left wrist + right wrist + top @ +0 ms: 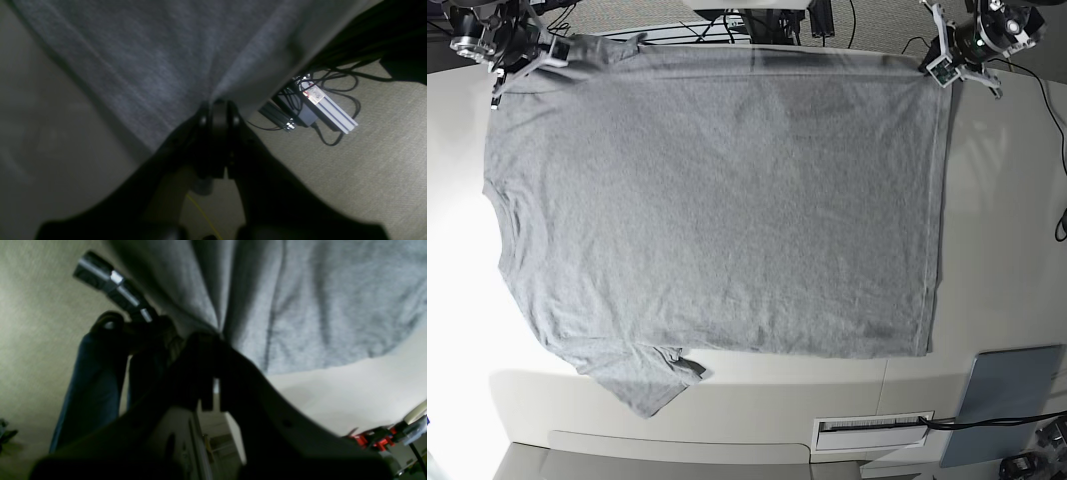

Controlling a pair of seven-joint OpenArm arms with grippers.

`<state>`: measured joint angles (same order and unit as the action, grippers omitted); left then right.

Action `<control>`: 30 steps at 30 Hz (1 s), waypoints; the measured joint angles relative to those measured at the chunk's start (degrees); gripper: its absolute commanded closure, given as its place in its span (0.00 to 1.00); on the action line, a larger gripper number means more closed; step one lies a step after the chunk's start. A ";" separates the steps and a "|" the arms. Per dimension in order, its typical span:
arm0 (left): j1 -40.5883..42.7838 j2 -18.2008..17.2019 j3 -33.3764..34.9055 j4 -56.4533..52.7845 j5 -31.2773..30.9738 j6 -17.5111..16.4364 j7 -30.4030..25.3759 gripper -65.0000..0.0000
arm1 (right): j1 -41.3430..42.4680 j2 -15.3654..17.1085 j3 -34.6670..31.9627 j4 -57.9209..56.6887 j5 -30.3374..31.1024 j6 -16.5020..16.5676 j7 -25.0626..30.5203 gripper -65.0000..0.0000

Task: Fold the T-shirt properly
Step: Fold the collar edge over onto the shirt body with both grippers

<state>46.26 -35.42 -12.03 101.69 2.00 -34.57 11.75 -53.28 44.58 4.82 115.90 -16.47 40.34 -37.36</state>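
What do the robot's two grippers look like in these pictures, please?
Close up, the left gripper and the right gripper show only as near-black silhouettes. In the base view both ends carry white brackets around dark round housings.

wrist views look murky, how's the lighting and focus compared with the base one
Left wrist view: dim and soft, left gripper a near-black silhouette pinching the T-shirt. Right wrist view: also underexposed, right gripper dark and blurred. Base view: evenly lit and sharper, with wide-angle bending at the table edges.
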 measured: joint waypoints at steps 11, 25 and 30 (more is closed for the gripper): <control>-3.56 0.35 -1.25 -0.35 -3.17 1.46 3.15 1.00 | 5.64 0.00 5.18 2.40 -1.84 -8.94 0.98 1.00; -13.70 0.66 -1.05 -2.80 -2.38 6.67 5.38 1.00 | 21.73 -0.48 -2.58 -3.85 0.09 -10.29 5.44 1.00; -15.82 0.94 -1.05 -2.82 -2.32 6.73 5.42 1.00 | 28.61 -0.68 -8.07 -8.66 0.02 -12.28 5.22 1.00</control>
<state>30.44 -34.48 -13.08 98.87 -0.32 -27.83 17.17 -24.67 43.90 -3.25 107.24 -16.45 28.05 -32.14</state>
